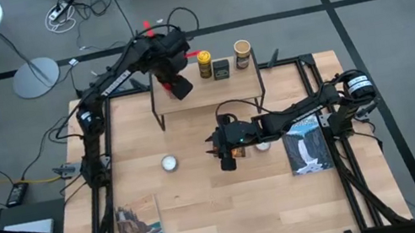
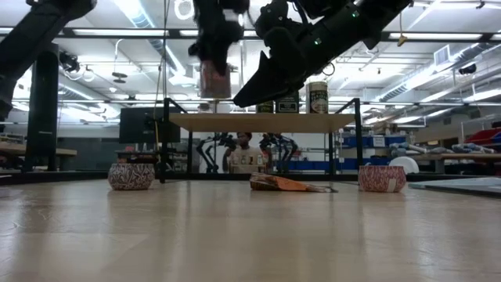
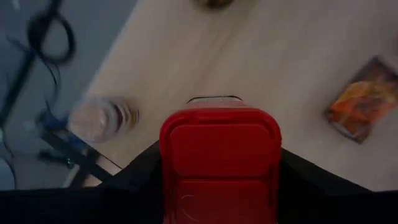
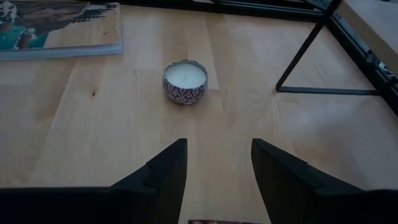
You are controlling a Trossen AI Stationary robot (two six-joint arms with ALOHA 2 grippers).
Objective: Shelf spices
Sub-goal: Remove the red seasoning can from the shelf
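My left gripper is shut on the red tin over the left part of the shelf. The tin shows above the plank top in the low view. On the shelf's far edge stand the yellow-lidded jar, the dark tin and the tan cylindrical jar. The orange packet lies flat on the table in front of the shelf. My right gripper is open and empty, above the packet. The small pale-capped jar is in view. My left gripper pinches the red tin by its two opposite sides between its two fingers. The fingers slant downward from above. The tin is lifted clear, above the level of the shelf top.
Two small white round discs sit on the table in front of the shelf. One picture-covered book lies near left, another at the right. The shelf's black legs stand close to my right gripper.
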